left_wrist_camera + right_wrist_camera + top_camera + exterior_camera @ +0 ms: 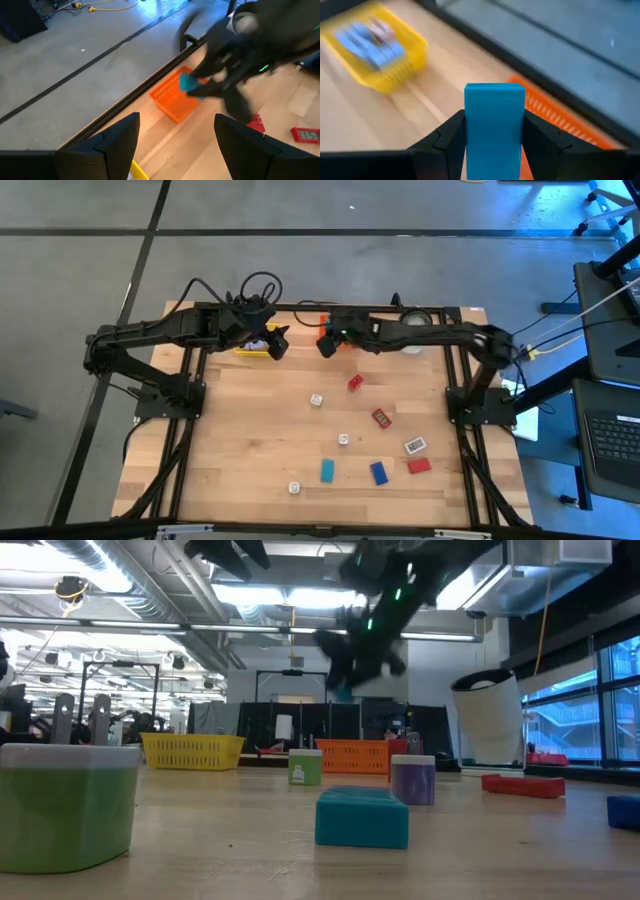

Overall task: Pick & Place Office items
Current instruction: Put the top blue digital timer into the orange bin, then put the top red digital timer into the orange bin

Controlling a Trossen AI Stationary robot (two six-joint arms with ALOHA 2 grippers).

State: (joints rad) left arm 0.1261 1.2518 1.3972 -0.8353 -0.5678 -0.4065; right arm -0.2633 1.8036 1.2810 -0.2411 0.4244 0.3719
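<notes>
Teal block (494, 131) in right gripper (494, 150), yellow tray (380, 52) w/ blue pcs

Blue block (494, 125); yellow tray (385, 50); orange tray (560, 117)

trays (255, 346) at table's (250, 440) far edge | blocks (381, 418) scattered nearer

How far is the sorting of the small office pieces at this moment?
Done: some blue pieces already lie in the yellow tray. In hand: the right gripper holds a teal block near the orange tray; the left gripper is open near the yellow tray. Left: about nine pieces on the table, including a red block.
</notes>
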